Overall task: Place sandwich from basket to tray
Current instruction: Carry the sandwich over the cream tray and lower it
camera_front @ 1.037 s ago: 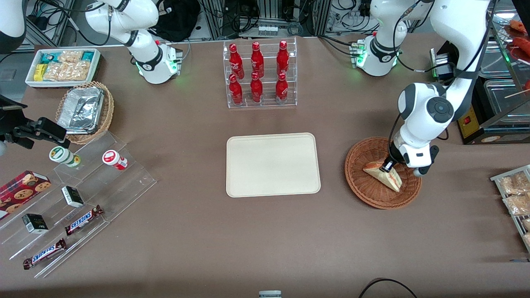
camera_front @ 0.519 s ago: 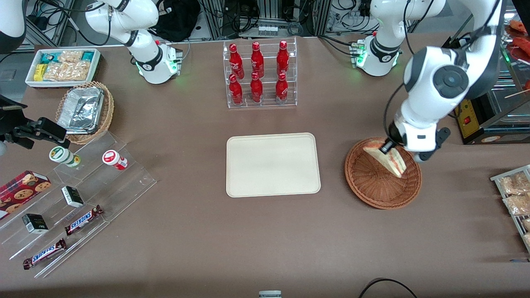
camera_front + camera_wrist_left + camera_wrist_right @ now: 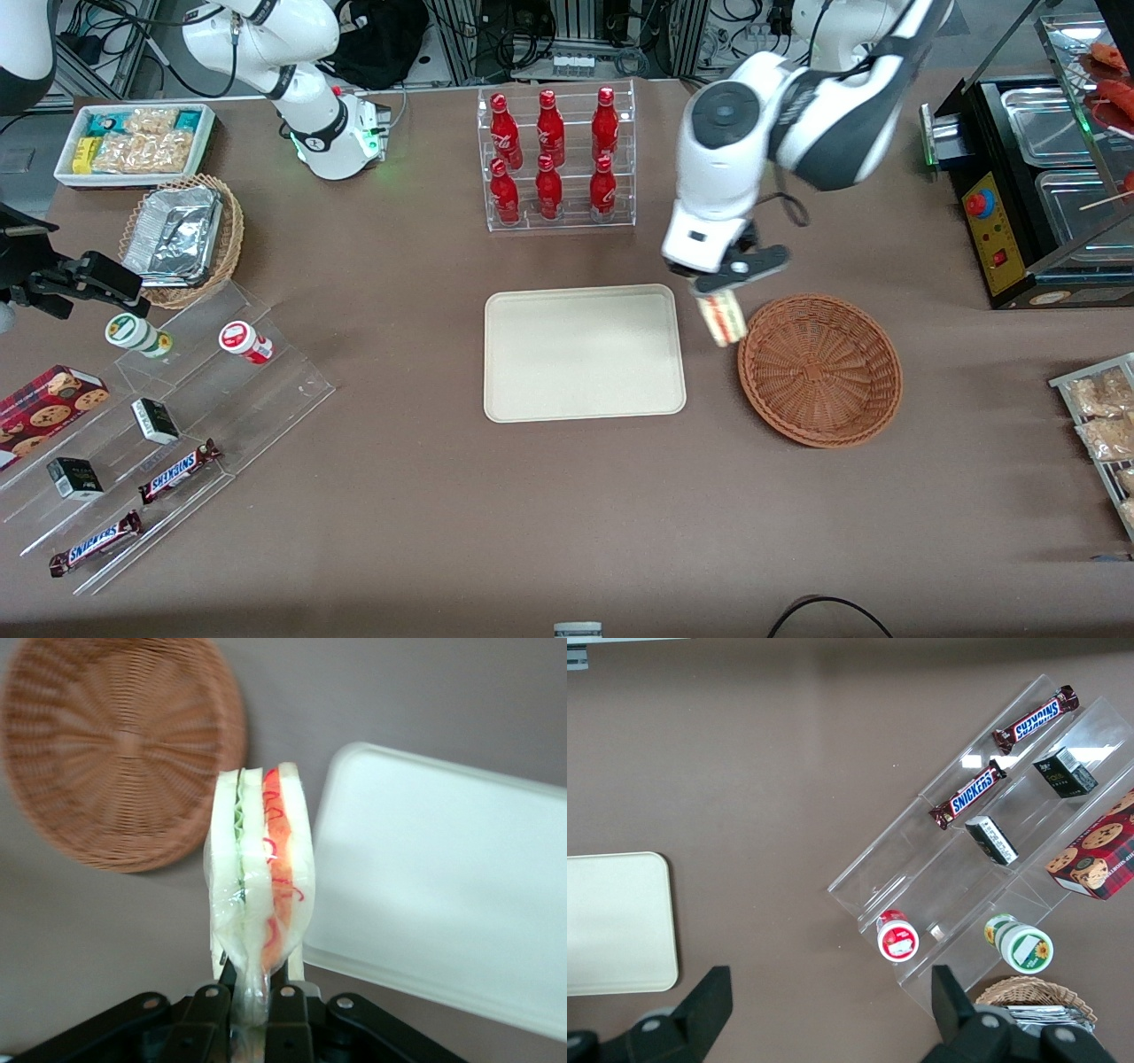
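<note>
My left gripper (image 3: 720,292) is shut on the sandwich (image 3: 722,318), a plastic-wrapped wedge of white bread with orange-red and green filling (image 3: 262,886). It hangs in the air over the strip of table between the reddish-brown wicker basket (image 3: 820,369) and the cream-white tray (image 3: 583,351). The wrist view has the gripper (image 3: 252,979) pinching the wrap's lower end, with the basket (image 3: 120,744) and the tray (image 3: 452,877) on either side of the sandwich. Nothing lies in the basket, and the tray is bare.
A clear rack of red bottles (image 3: 555,159) stands farther from the front camera than the tray. Toward the parked arm's end are a tan wicker basket with a foil container (image 3: 182,237), a white snack bin (image 3: 135,142) and clear stepped shelves (image 3: 168,425). A black appliance (image 3: 1028,204) stands at the working arm's end.
The gripper lifted the sandwich out of the basket and carried it toward the tray. The sandwich now hangs clear of the basket's rim, and the arm swung across with it.
</note>
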Tool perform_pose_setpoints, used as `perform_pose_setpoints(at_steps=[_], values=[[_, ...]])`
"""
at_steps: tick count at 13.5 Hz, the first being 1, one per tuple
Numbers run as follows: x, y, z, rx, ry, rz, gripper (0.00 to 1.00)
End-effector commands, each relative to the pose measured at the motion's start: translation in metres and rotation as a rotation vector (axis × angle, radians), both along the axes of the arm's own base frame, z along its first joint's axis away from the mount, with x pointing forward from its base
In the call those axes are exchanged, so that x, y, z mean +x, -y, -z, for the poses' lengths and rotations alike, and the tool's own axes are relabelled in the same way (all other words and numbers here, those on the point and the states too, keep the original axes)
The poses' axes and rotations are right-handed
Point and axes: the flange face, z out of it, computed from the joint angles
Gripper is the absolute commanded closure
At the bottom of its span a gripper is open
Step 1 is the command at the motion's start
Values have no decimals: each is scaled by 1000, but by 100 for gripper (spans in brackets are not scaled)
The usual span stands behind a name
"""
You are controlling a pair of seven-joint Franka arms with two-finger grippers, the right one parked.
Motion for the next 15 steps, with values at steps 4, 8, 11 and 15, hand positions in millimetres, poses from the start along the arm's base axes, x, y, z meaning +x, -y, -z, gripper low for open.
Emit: perform_pose_setpoints(at_steps=[4, 8, 11, 15], values=[[3, 107, 66, -99, 18, 143, 94], [13, 156, 111, -110, 42, 158, 93], [26, 162, 147, -89, 41, 163, 93], [22, 171, 181, -87, 70, 175, 85]])
